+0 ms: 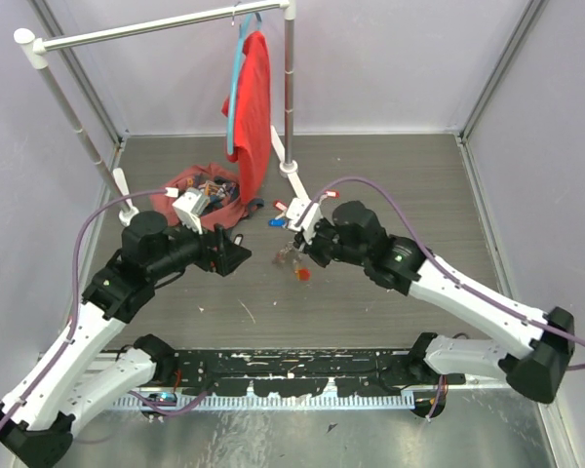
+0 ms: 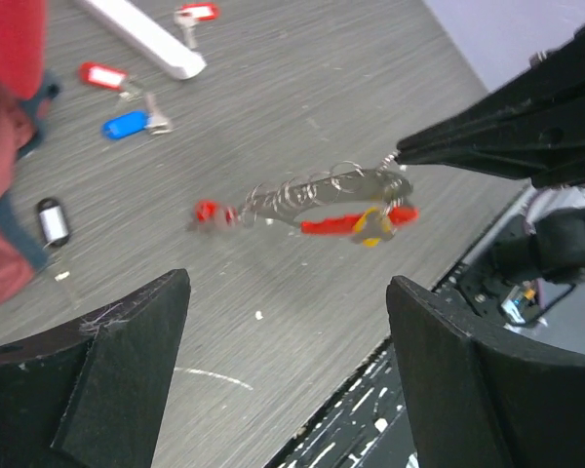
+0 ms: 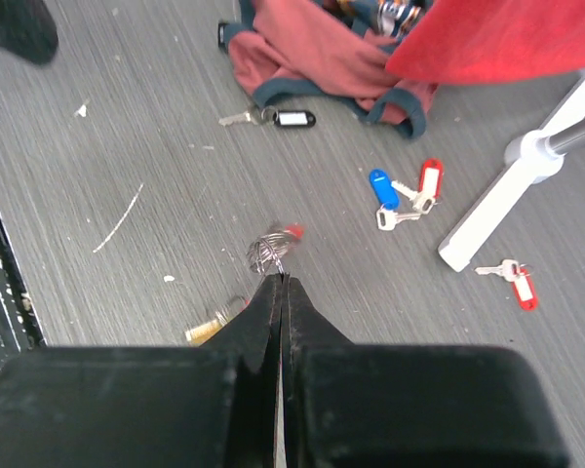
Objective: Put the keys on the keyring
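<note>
Closely pinched together, the right fingers (image 3: 261, 317) grip the keyring (image 3: 269, 252) by the end of its silver chain. It hangs from them over the counter (image 3: 127, 127), red and yellow tags dangling. The left fingers (image 2: 127, 361) gape wide and empty, facing the ring. A blue-tagged key (image 3: 381, 189) and a red-tagged key (image 3: 428, 178) lie well apart from it. Likely risk: so slight a pinch lets the chain slip or swing during threading.
</note>
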`<state>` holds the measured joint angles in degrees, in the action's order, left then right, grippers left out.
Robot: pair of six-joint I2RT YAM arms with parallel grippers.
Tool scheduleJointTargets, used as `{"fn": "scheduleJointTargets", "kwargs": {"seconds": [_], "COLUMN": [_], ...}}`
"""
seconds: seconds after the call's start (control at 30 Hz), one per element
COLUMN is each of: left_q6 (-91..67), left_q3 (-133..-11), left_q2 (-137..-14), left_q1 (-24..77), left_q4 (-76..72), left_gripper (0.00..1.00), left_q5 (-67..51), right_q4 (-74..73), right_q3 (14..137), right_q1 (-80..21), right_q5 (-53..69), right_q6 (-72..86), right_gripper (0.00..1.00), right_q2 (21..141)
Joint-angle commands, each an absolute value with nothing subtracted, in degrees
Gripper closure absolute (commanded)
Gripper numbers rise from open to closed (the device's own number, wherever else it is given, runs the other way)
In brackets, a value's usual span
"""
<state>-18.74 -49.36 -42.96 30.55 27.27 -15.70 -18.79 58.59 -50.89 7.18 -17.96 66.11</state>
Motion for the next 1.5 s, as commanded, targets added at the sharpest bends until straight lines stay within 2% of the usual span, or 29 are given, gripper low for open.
{"fn": "scheduleJointTargets", "kwargs": {"seconds": [0.0, 0.33, 0.77, 1.0, 1.47], "left_q6": [-19.36, -17.42, -11.95, -10.09, -8.13], "left_q3": [-48.52, -50.97, -53.10, -55.51, -57.27], "left_q2": [-43.36, -45.80, -49.65, -52.67, -55.77], "left_q1": [36.37, 43.35, 49.27, 50.10, 53.19], "left_q4": [19.42, 8.06, 3.61, 3.23, 4.30], "left_gripper": [0.15, 0.37, 0.45, 0.57, 0.70], "left_q5": [-15.87, -19.61, -18.76, -20.14, -21.26], "right_q4": [-15.00, -16.70, -15.38, -14.94, -14.85], "right_q3": [58.66, 58.06, 57.84, 58.24, 58.75], "right_q1": [-51.09, -51.07, -51.07, -51.13, -51.07], "right_q5": [8.65, 10.45, 13.78, 14.76, 15.28], "right_q6": [-16.67, -14.24, -11.57, -10.67, -10.29], "right_gripper": [0.99, 0.99, 0.99, 0.99, 0.99], "right_q2": [59.09, 52.00, 48.01, 47.20, 46.76]}}
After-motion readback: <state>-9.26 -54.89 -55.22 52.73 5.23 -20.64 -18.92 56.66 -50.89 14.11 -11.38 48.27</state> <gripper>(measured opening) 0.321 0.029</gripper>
